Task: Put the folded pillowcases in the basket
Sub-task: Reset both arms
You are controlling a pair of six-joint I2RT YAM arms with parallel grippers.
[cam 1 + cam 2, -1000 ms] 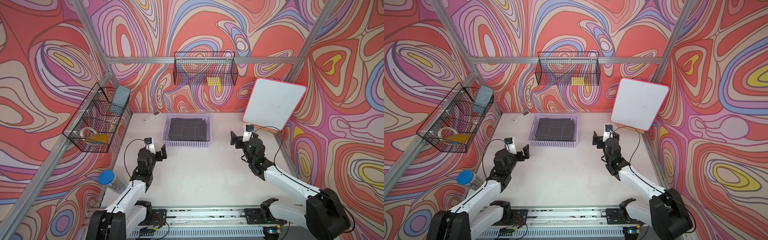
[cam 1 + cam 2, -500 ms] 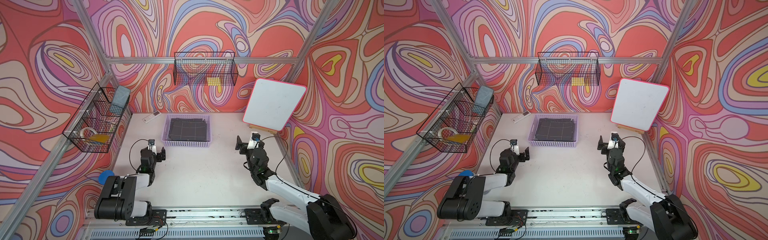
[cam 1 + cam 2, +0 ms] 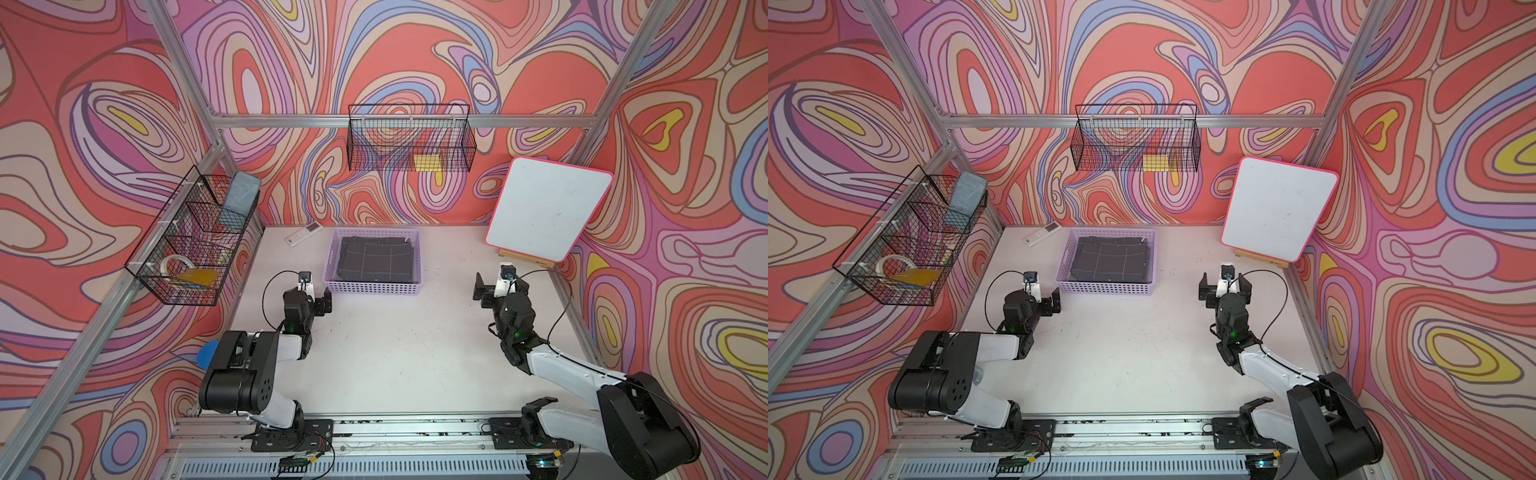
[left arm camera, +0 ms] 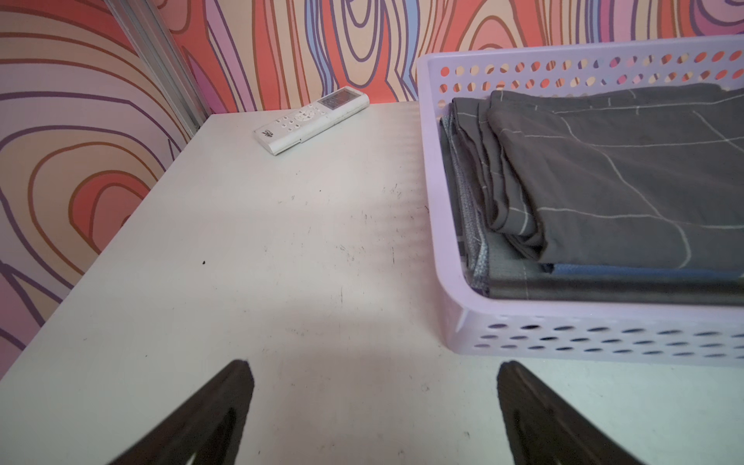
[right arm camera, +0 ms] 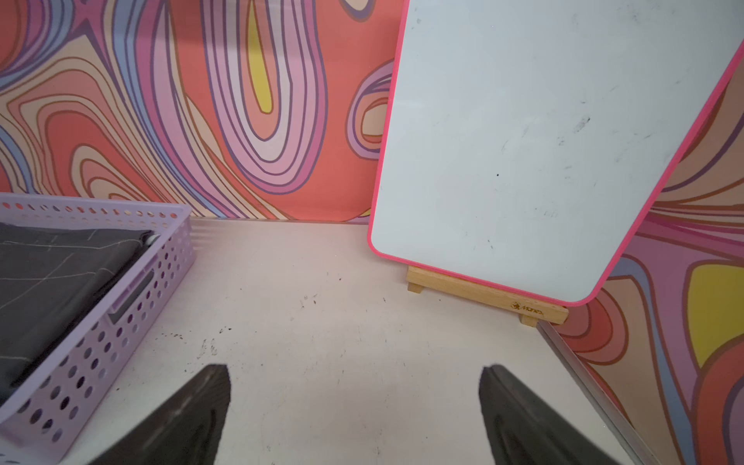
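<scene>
The lilac basket stands at the back middle of the white table. A folded dark grey pillowcase with thin pale grid lines lies flat inside it, on top of other folded cloth. My left gripper is open and empty, low over the table, just left of the basket's front corner. In the left wrist view its jaws stand wide over bare table, with the pillowcase beyond. My right gripper is open and empty, well right of the basket.
A white remote control lies at the back left. A pink-edged whiteboard on a wooden stand leans at the back right. Black wire baskets hang on the left wall and the back wall.
My left arm has folded down and back toward its base, its gripper staying near the basket's front left corner. My right gripper has drifted right and toward the front. Both stayed open.
</scene>
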